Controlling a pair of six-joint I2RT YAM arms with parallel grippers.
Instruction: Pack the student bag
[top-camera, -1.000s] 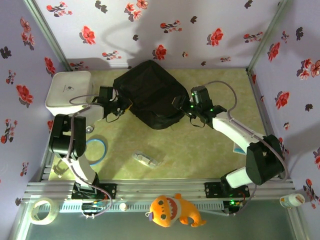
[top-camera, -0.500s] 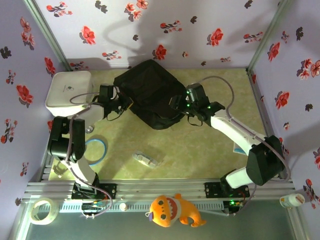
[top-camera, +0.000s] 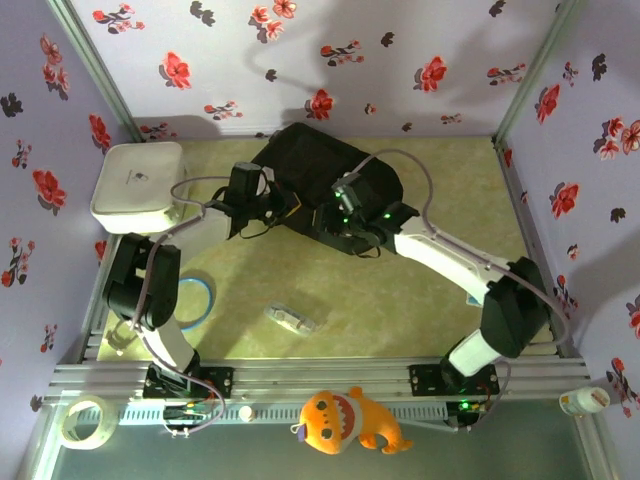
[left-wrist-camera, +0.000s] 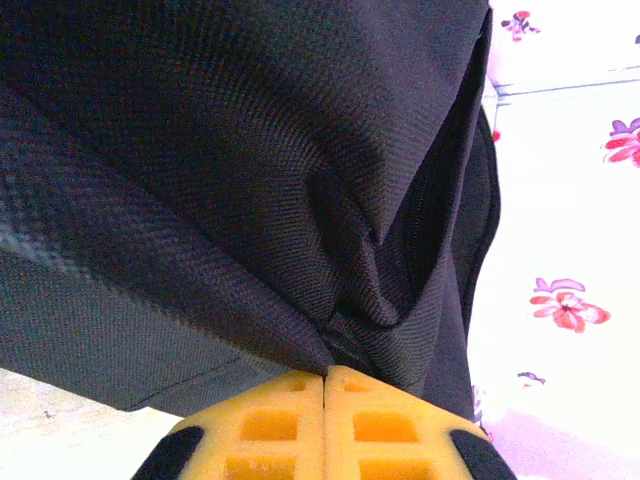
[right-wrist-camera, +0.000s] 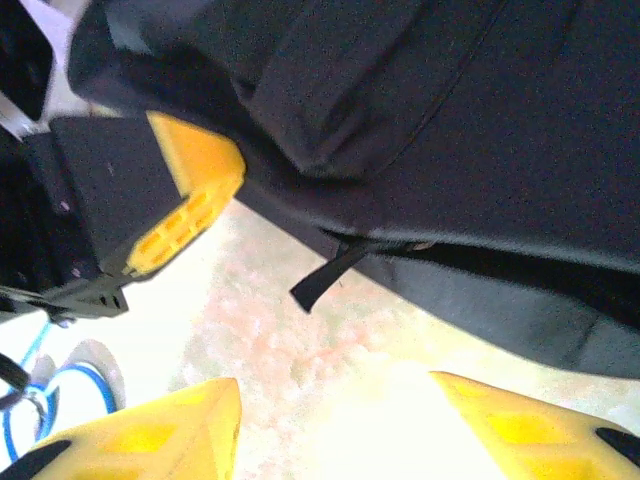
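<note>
The student bag (top-camera: 335, 170) is a large black fabric backpack lying at the back middle of the table. My left gripper (top-camera: 268, 212) is at its left edge. In the left wrist view the yellow fingers (left-wrist-camera: 270, 420) are pressed together on a pinched fold of the student bag (left-wrist-camera: 250, 150), so my left gripper (left-wrist-camera: 325, 372) is shut on it. My right gripper (top-camera: 335, 215) is at the bag's near edge. It stands open (right-wrist-camera: 335, 400) over the mat with nothing between its fingers, just short of the bag (right-wrist-camera: 450, 130) and a dangling black strap (right-wrist-camera: 335, 275).
A white hard case (top-camera: 138, 178) sits at the back left. On the mat lie a blue ring (top-camera: 195, 300) and a small clear plastic item (top-camera: 292, 319). On the front rail are a tape roll (top-camera: 85, 420), an orange plush toy (top-camera: 350, 420) and a white bottle (top-camera: 585, 400).
My left gripper has shut on the bag's edge and moved right, pulling the bag with it. My right gripper has swung left along the bag's near edge, its jaws narrowing.
</note>
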